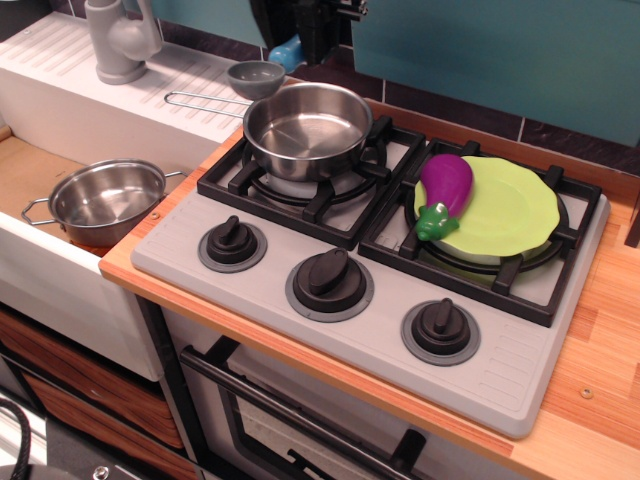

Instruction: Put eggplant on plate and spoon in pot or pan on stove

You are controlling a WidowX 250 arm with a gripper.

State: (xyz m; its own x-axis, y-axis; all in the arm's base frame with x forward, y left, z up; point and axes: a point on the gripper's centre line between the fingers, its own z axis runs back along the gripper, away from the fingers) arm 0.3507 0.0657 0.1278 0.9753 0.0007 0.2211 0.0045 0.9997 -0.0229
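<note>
Spoon point(262, 68), grey round bowl, blue handle clamped in jaws above shiny steel pan point(307, 130).

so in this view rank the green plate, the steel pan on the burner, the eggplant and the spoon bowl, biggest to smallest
1. lime-green plate
2. steel pan, slightly narrower than the plate
3. eggplant
4. spoon bowl, smallest, though it is raised and farther back, held by the gripper

Steel 2-handled pot point(105, 200) (empty), grey faucet point(120, 40) behind.
</note>
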